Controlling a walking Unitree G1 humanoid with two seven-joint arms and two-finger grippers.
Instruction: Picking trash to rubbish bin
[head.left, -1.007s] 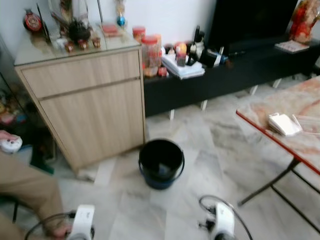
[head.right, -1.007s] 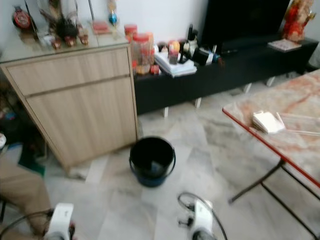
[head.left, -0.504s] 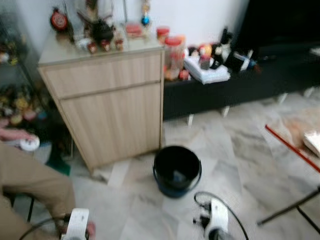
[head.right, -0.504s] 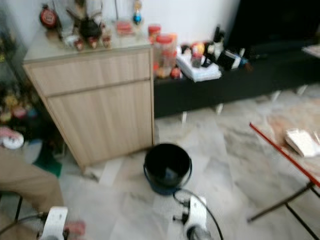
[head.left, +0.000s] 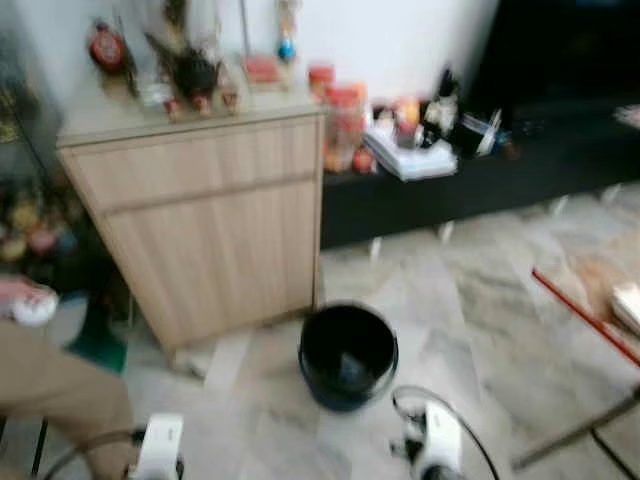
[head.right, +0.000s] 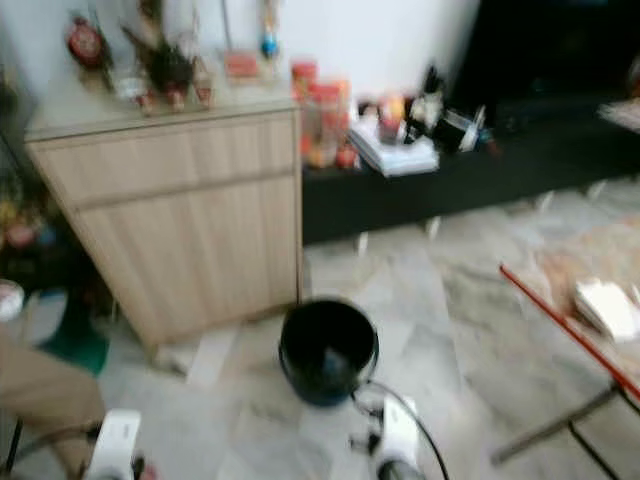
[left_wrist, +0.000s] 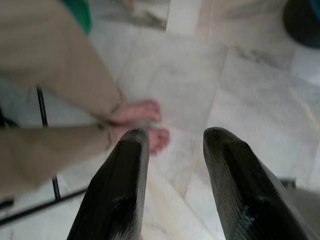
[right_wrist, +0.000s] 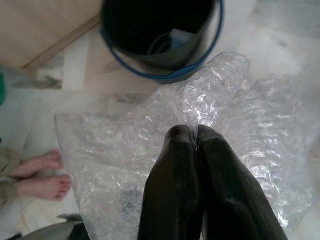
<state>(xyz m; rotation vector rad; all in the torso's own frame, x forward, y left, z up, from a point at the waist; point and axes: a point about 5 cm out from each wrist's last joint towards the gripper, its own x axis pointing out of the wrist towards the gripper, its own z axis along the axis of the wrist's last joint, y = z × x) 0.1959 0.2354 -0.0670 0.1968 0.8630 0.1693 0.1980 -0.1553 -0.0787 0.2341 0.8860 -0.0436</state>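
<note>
Right gripper (right_wrist: 195, 134) points down, fingers pinched tight on a crinkled sheet of clear bubble wrap (right_wrist: 125, 145) hanging just short of the bin (right_wrist: 160, 37); bin round, black, blue-rimmed, on marble floor (head.left: 480, 300) beside a wooden cabinet (head.left: 205, 215); left gripper (left_wrist: 172, 140) low, fingers parted, empty, above a person's bare feet (left_wrist: 145, 122).

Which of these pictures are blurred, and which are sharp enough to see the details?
Left and right eye views: blurred all over, so the items on the cabinet smear, though the bucket is recognisable. Right wrist view: sharper, the bubble wrap pinched in the right gripper shows clearly. Left wrist view: the open left gripper is fairly sharp, the floor soft.
</note>
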